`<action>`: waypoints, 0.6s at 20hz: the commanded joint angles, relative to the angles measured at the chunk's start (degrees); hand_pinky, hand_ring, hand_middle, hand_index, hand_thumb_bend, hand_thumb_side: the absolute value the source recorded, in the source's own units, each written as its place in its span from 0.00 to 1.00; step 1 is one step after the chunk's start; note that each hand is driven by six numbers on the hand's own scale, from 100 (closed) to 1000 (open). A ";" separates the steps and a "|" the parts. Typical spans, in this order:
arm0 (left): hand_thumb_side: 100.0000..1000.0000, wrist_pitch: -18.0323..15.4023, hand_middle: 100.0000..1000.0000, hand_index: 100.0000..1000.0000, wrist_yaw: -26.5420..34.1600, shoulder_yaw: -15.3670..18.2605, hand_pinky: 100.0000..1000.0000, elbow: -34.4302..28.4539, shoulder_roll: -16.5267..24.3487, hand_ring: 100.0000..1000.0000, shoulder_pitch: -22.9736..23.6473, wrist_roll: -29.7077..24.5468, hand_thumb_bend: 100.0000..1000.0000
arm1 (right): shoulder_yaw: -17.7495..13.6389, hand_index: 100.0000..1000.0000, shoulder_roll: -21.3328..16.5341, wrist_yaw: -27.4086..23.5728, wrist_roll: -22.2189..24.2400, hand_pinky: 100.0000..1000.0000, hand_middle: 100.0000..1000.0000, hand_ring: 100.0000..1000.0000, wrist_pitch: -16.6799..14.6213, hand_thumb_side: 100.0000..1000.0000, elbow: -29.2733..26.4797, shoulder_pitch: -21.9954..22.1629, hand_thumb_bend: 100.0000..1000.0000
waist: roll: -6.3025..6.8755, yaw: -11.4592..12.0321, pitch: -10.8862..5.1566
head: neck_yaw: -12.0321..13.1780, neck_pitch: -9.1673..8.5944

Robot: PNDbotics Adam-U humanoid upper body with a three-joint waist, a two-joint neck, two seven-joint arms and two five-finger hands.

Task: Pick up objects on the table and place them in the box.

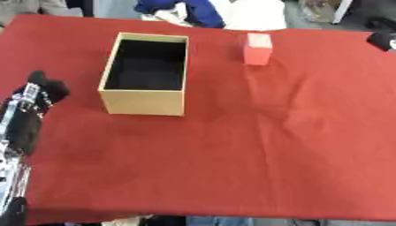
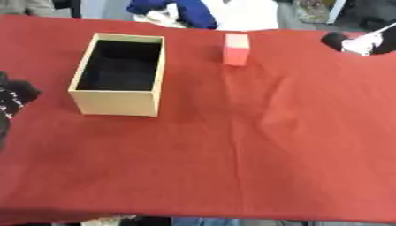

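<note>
An open tan cardboard box (image 1: 144, 101) with a dark inside stands on the red tablecloth, left of centre. A small pink-red block (image 1: 257, 49) stands upright farther back, to the right of the box, with nothing touching it. My left hand (image 1: 40, 92) comes in at the left edge, beside the box's near left corner and apart from it, fingers relaxed and holding nothing. My right hand (image 2: 354, 42) shows at the far right edge, black with a white part, well to the right of the pink block.
The red cloth (image 1: 255, 145) covers the whole table, with shallow creases near the middle. Blue and white cloth items (image 1: 197, 12) lie beyond the far edge. The table's near edge runs along the bottom of both views.
</note>
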 commanded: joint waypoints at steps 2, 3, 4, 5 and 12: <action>0.76 0.18 0.52 0.60 -0.14 -0.19 0.84 -0.79 1.75 0.68 -0.86 -0.37 0.18 | -2.15 0.88 1.53 4.31 4.18 0.82 0.89 0.93 -3.55 0.35 6.20 -3.68 0.31 | -0.53 0.82 -0.73 | -0.53 0.28; 0.76 0.24 0.52 0.60 -0.12 -0.29 0.84 -0.80 1.86 0.68 -0.99 -0.46 0.18 | -2.68 0.88 2.26 5.36 4.42 0.82 0.89 0.93 -3.67 0.35 7.84 -4.45 0.30 | -0.75 1.16 -0.75 | -0.72 0.28; 0.76 0.29 0.52 0.60 -0.09 -0.36 0.84 -0.81 1.93 0.68 -1.09 -0.52 0.18 | -3.16 0.88 2.98 6.35 4.49 0.82 0.89 0.93 -3.79 0.35 9.42 -5.15 0.30 | -0.90 1.44 -0.79 | -0.90 0.28; 0.75 0.32 0.52 0.60 -0.05 -0.41 0.84 -0.82 2.00 0.68 -1.18 -0.57 0.18 | -3.65 0.88 3.74 7.33 4.46 0.82 0.89 0.93 -3.88 0.34 11.00 -5.84 0.30 | -1.02 1.72 -0.82 | -1.11 0.28; 0.75 0.24 0.52 0.60 0.37 -0.69 0.84 -0.92 2.32 0.68 -1.63 -0.76 0.18 | -6.86 0.88 9.16 14.25 2.97 0.83 0.88 0.93 -3.60 0.33 20.79 -9.73 0.21 | -1.11 3.41 -0.96 | -3.00 0.28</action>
